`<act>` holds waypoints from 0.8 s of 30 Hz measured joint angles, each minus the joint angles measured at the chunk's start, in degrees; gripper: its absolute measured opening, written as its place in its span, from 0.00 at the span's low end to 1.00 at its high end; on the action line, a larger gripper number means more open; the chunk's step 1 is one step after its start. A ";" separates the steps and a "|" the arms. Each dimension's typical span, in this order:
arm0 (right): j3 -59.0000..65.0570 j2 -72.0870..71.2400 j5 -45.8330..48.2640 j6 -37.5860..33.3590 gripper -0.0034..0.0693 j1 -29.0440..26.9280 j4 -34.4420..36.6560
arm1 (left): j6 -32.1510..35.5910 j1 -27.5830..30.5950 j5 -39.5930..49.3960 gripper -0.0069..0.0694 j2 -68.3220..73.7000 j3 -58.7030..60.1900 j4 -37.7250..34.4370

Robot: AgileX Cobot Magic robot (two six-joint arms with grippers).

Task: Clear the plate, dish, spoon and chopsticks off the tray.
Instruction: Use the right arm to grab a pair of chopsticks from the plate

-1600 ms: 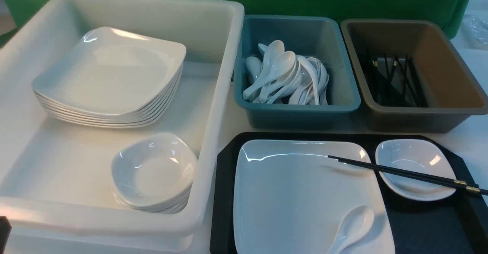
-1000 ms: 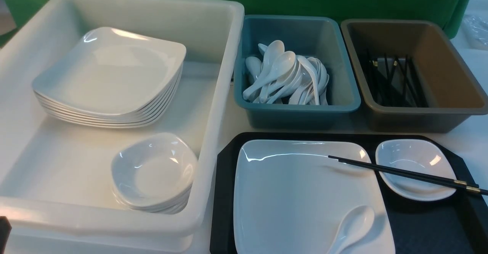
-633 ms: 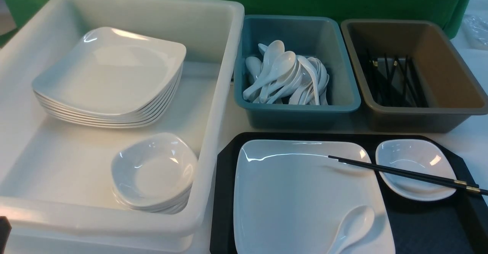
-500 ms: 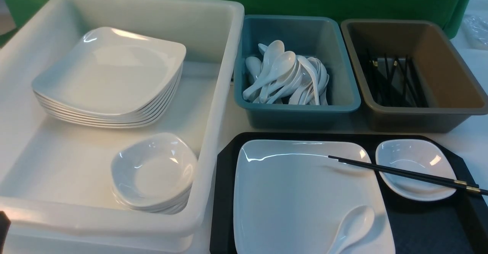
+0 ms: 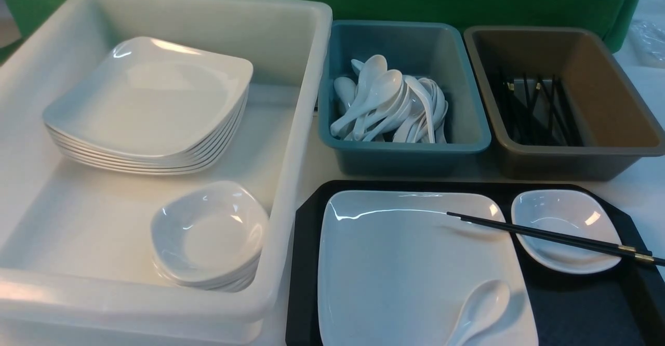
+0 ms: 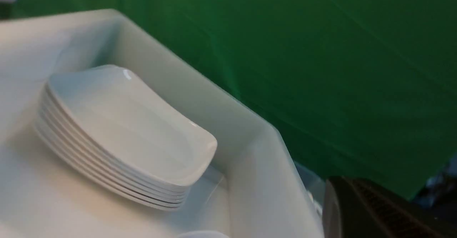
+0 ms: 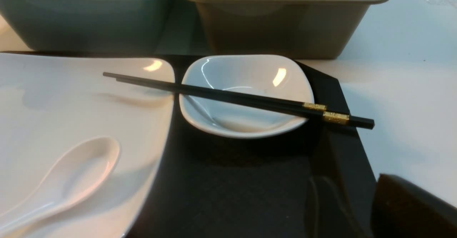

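Note:
The black tray [image 5: 306,263] lies at the front right. On it sits the large white plate [image 5: 405,263], with the white spoon [image 5: 480,309] on its near right corner. The small white dish [image 5: 563,221] sits right of the plate. The black chopsticks [image 5: 540,235] lie across the dish, with their tips on the plate. Neither gripper shows in the front view. The right wrist view shows the dish [image 7: 246,88], chopsticks [image 7: 232,97], spoon [image 7: 71,177] and two dark fingers [image 7: 410,209] near the tray's right edge. The left wrist view shows one dark finger [image 6: 375,213] beside the tub.
A large white tub [image 5: 306,76] at the left holds a stack of plates [image 5: 150,102] and a stack of dishes [image 5: 208,231]. A teal bin [image 5: 467,143] of spoons and a brown bin [image 5: 613,102] of chopsticks stand behind the tray. A green cloth hangs at the back.
A small dark sliver at the bottom left corner of the front view has gone out of sight. Nothing on the tray has moved.

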 joint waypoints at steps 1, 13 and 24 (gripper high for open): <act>0.00 0.00 0.00 0.00 0.38 0.00 0.00 | 4.11 -0.08 4.84 0.11 3.24 -4.11 0.69; 0.00 0.00 -0.02 0.00 0.38 0.00 0.00 | 16.26 -20.05 19.36 0.11 38.35 -26.82 8.26; 0.00 0.00 -18.15 25.08 0.37 0.00 8.01 | 21.09 -25.37 18.45 0.12 45.10 -27.36 8.25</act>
